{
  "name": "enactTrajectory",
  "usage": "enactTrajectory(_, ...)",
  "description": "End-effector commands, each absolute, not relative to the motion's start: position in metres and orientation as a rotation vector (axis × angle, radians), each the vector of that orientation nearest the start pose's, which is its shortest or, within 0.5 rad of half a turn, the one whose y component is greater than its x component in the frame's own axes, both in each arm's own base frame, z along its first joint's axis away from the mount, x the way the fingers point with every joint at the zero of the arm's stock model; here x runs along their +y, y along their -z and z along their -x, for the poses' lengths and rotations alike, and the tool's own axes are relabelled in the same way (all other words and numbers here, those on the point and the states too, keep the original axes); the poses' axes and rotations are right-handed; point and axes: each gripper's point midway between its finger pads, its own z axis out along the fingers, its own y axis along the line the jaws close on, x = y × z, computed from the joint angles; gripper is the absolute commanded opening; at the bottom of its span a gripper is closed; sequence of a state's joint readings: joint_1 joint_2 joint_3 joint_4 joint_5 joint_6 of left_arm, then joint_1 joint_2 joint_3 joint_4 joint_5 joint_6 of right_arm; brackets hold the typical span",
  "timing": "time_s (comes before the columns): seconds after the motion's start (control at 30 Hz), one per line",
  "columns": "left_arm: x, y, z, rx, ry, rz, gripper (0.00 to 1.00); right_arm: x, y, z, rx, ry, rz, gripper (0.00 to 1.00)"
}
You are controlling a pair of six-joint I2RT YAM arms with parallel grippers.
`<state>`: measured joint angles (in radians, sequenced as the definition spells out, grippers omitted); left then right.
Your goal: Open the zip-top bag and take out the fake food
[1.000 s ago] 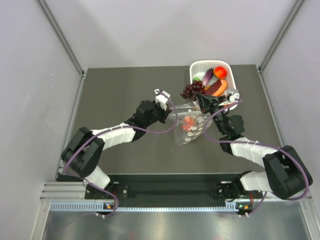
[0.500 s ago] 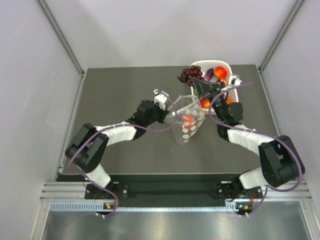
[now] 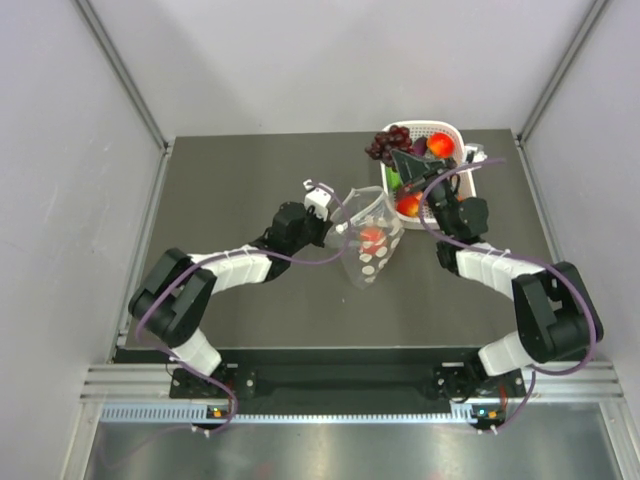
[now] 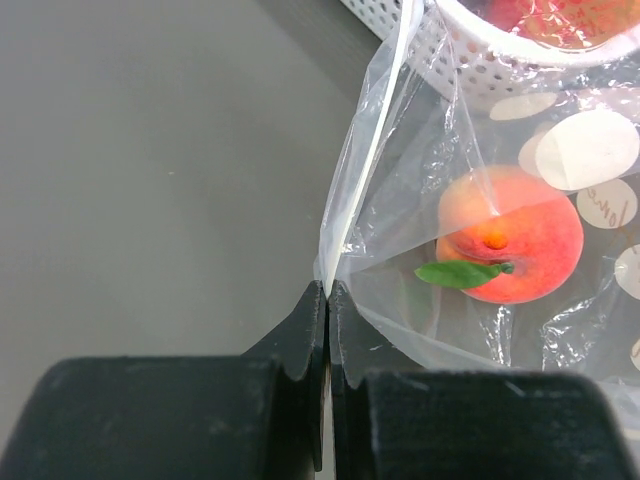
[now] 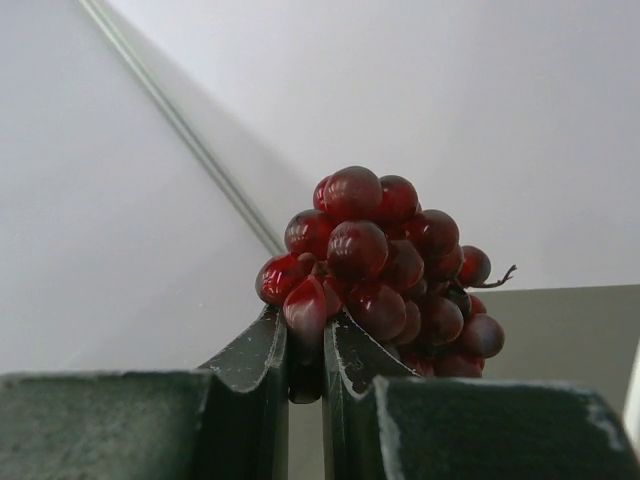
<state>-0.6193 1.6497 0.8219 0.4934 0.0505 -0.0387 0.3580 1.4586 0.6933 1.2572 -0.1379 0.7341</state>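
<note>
The zip-top bag (image 3: 370,248), clear with white dots, hangs mid-table with its mouth up. My left gripper (image 3: 335,224) is shut on the bag's left edge by the zip strip (image 4: 372,150). In the left wrist view the closed left gripper (image 4: 327,287) pinches the film, and a peach-orange fruit (image 4: 512,245) with a green leaf lies inside the bag (image 4: 450,310). My right gripper (image 3: 398,157) is shut on the dark grape bunch (image 3: 386,144), held in the air over the basket's left rim. In the right wrist view one grape sits wedged in the right gripper (image 5: 305,318) and the bunch (image 5: 390,262) stands above the fingertips.
The white lattice basket (image 3: 432,124) stands at the back right, right behind the bag. A red-orange fruit (image 3: 441,145), another red-orange one (image 3: 408,205) and a green piece (image 3: 393,180) lie in it. The basket wall (image 4: 470,45) shows close above the bag. Grey walls enclose the table.
My right gripper has carried the grape bunch up and back, from beside the bag's mouth to over the basket. The left gripper kept its hold; the bag shifted slightly.
</note>
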Motion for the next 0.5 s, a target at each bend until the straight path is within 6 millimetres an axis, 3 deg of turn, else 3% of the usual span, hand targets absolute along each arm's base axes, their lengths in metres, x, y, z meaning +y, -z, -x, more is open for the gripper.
enactTrajectory(0.0,-0.266,-0.146,-0.386,1.772,0.424,-0.500,0.00,0.157,-0.430,-0.366,0.725,-1.001,-0.011,0.00)
enactTrajectory(0.23,-0.245,-0.159,-0.388,1.759,0.360,-0.439,0.00,0.119,-0.401,-0.395,0.801,-0.935,-0.056,0.00)
enactTrajectory(0.43,-0.237,-0.199,-0.388,1.703,0.317,-0.443,0.00,0.104,-0.350,-0.441,0.923,-0.904,-0.116,0.00)
enactTrajectory(0.47,-0.238,-0.217,-0.388,1.670,0.326,-0.439,0.00,0.102,-0.348,-0.446,0.927,-0.902,-0.121,0.00)
